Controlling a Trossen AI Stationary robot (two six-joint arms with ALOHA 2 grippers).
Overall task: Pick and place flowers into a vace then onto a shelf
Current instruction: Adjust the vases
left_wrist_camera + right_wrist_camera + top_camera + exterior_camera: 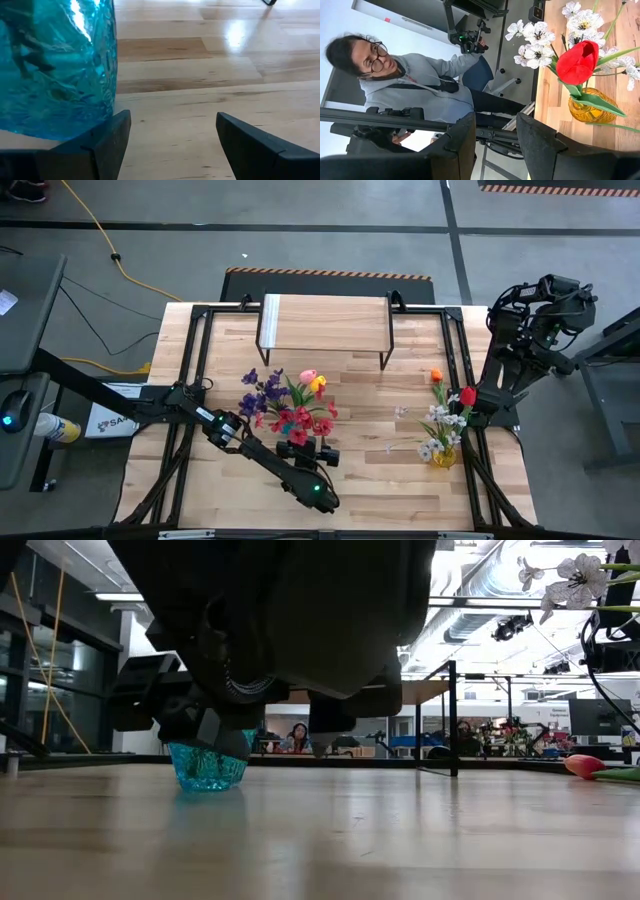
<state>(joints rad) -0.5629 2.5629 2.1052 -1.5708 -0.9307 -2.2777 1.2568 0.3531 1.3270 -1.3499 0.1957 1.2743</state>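
Left of centre on the counter (pixel 400 480), a bunch of flowers (pixel 285 405) is already stood in a blue vase (pixel 55 70), beside which the left tool (pixel 170 145) is held wide and empty. Further right, the other flowers (pixel 445 415) are seen in a yellow vase (pixel 590 106), with the right tool (pixel 495 145) partly parted, gripping nothing. Neither vase is yet placed on the shelf (pixel 325 322).

Blue vase (pixel 55 70) cut off by the frame edge, left arm (pixel 270 620) hiding the shelf behind it

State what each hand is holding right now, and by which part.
Nothing is held. The left hand stands open beside the blue vase, not around it. The right hand has only empty space between its fingers.
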